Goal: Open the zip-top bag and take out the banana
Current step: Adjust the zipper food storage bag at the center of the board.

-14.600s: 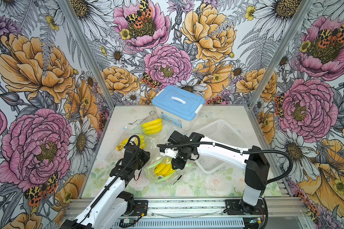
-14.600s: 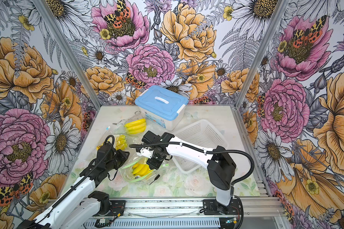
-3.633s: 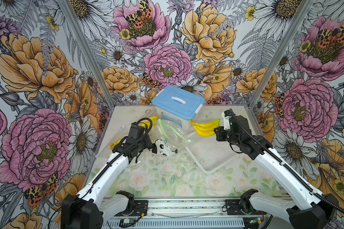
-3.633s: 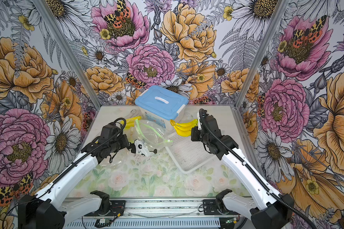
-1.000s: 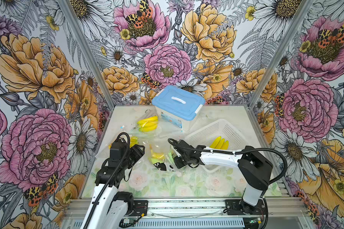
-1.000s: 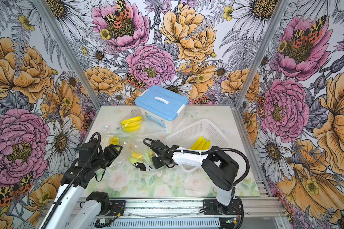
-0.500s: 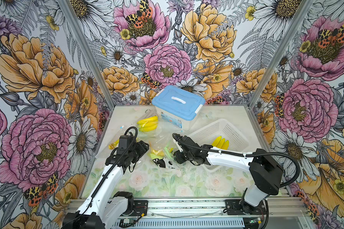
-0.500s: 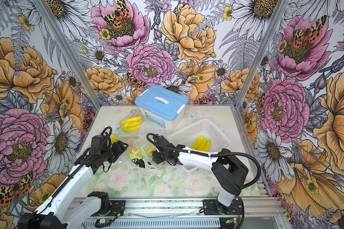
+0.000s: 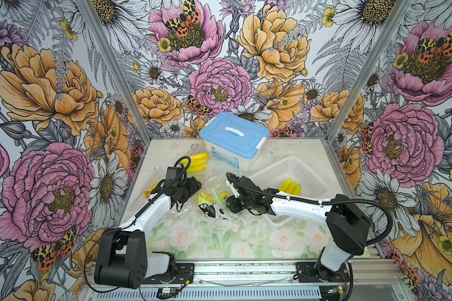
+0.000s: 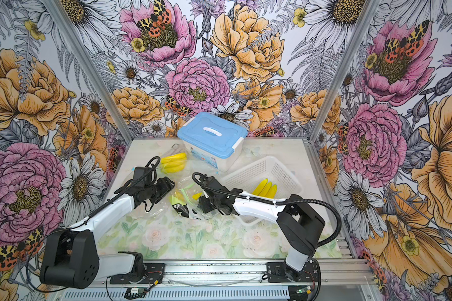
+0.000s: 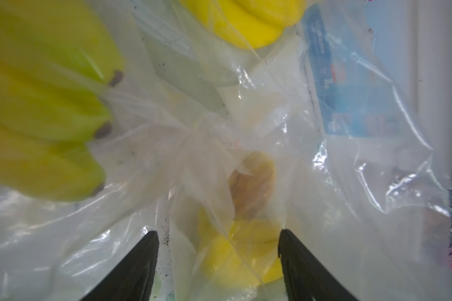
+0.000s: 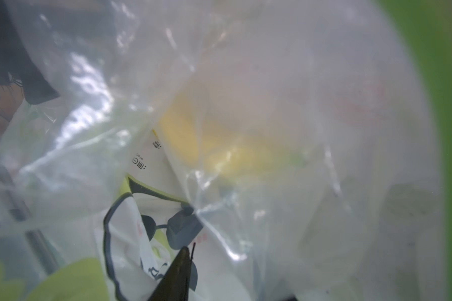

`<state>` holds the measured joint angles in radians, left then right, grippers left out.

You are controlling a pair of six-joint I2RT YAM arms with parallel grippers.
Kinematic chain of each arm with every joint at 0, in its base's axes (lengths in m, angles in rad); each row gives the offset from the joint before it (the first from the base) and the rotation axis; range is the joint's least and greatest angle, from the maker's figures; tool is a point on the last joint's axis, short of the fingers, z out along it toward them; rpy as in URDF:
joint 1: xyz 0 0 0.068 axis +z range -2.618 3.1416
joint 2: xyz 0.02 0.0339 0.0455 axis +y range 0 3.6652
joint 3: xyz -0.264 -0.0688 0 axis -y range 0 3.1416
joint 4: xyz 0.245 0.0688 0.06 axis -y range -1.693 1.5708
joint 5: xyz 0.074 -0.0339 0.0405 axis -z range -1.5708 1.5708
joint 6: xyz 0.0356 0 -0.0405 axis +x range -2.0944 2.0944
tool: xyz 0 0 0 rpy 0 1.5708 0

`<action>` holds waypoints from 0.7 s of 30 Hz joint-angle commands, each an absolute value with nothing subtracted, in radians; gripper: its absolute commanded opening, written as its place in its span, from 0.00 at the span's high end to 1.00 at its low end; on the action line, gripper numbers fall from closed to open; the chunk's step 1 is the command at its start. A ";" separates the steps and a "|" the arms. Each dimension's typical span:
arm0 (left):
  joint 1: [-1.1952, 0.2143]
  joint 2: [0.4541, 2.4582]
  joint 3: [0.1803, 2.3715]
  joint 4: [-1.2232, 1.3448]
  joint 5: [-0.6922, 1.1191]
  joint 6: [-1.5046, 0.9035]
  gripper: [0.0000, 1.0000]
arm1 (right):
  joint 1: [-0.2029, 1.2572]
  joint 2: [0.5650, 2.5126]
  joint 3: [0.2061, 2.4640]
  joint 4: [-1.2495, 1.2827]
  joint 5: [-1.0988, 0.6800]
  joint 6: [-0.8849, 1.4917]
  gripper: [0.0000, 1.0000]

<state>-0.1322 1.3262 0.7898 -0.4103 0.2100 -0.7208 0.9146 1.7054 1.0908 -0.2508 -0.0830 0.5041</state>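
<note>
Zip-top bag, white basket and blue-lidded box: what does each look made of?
Zip-top bag: thin clear plastic film, glossy; it crinkles, glints and shows the yellow through. Basket: rigid white plastic, probably moulded, matt, with a fine grid of holes. Box: translucent whitish plastic body, smooth opaque blue lid, likely plastic too.

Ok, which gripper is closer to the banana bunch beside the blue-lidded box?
Left. The left gripper sits just in front of that banana bunch. The right gripper is farther off, toward the table's middle, near the white basket's corner.
</note>
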 commanded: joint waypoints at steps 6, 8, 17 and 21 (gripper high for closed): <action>-0.184 1.463 0.892 -0.375 0.186 -0.650 0.26 | 0.905 1.752 1.047 -0.241 -0.085 0.474 0.62; -0.206 1.502 0.911 -0.378 0.179 -0.643 0.27 | 0.902 1.753 1.042 -0.241 -0.086 0.472 0.62; -0.246 1.621 0.995 -0.397 0.156 -0.607 0.54 | 0.889 1.746 1.035 -0.240 -0.085 0.472 0.62; -0.240 1.627 0.999 -0.401 0.163 -0.579 0.79 | 0.886 1.724 1.018 -0.239 -0.071 0.481 0.59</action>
<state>-0.2428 1.6211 0.9768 -0.3965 0.1844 -0.6121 0.8959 1.7359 1.0439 -0.2394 -0.0837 0.4778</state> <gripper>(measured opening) 0.270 0.401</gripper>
